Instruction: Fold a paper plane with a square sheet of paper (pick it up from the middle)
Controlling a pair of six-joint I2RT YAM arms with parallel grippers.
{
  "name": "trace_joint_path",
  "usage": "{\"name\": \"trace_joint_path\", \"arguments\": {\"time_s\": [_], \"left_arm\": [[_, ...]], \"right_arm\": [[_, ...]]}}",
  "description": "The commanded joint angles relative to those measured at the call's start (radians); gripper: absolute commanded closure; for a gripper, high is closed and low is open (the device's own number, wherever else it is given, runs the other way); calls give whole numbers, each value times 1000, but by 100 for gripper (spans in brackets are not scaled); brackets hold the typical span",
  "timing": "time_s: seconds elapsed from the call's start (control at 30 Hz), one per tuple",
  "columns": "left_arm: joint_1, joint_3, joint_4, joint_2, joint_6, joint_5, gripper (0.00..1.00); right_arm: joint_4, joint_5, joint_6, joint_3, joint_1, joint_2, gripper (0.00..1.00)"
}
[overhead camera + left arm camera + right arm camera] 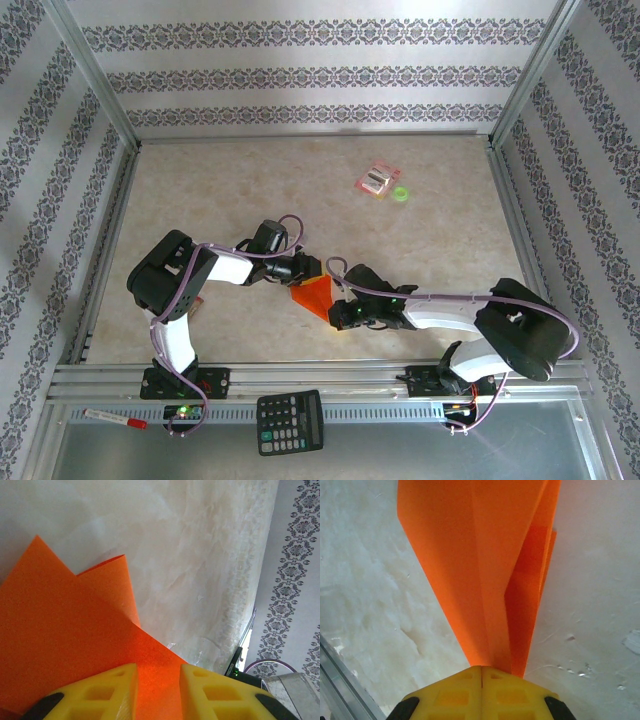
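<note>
Our right gripper point(481, 669) pinches the narrow end of the half-folded paper plane point(470, 555), whose long axis runs straight away from it toward our left gripper point(158, 667), which waits fingers apart over the wide end.

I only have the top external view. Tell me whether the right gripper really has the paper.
Observer: Yes. In the right wrist view, the right gripper is shut on the narrow end of the paper.
Operator: Now check the left one.
Observer: The left gripper is open. Orange paper shows in the gap between its fingers.
Operator: Report the folds.
Observer: In the right wrist view, folded layers overlap, and a long crease runs away from the gripper.
</note>
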Motion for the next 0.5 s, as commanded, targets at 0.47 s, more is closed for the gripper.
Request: {"name": "trace_joint_path", "arguments": {"time_s": [0.47], "left_arm": [[19, -2, -104, 42, 46, -61, 71]], "right_arm": [[-1, -33, -24, 33, -40, 13, 95]]}}
